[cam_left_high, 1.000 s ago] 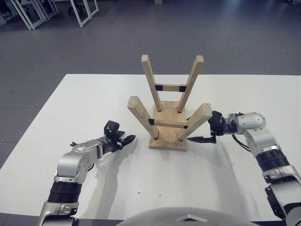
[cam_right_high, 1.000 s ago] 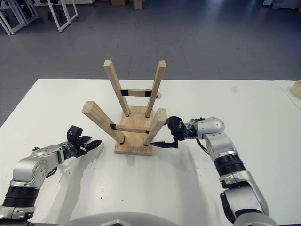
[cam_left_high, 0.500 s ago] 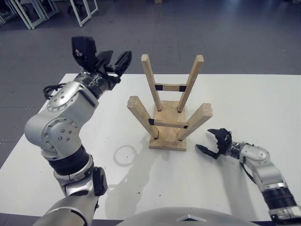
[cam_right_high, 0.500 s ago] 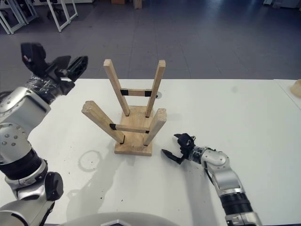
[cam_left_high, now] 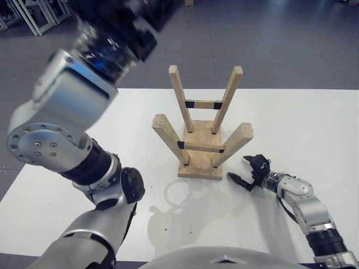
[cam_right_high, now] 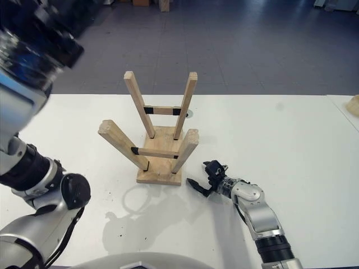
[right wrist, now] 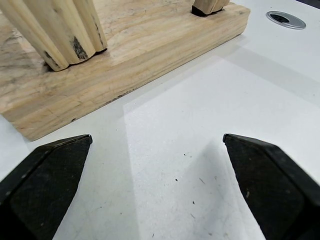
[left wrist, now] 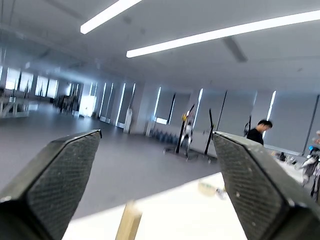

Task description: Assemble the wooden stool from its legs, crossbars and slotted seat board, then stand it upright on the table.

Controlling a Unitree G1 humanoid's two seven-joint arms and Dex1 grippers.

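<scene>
Right wrist view is showing the right gripper (right wrist: 157, 141) with its jaws standing wide apart and gripping nothing, sitting low over the white table (right wrist: 210, 165) and facing the edge of the seat board (right wrist: 125, 55), which is lying just ahead of them. In the eye views the stool (cam_left_high: 203, 131) is resting upside down near the table's middle, with the seat board flat on the table, four legs (cam_left_high: 181, 98) pointing up and splaying outward, and crossbars (cam_left_high: 205, 104) joining them in pairs. The right arm is sitting nearer, just beside the board's near right corner, with the stool lying to its left. The left gripper (left wrist: 156, 135) is hanging high above the table, jaws also wide and empty, aiming out into the room. Turning the stool over is looking like the step that remains.
</scene>
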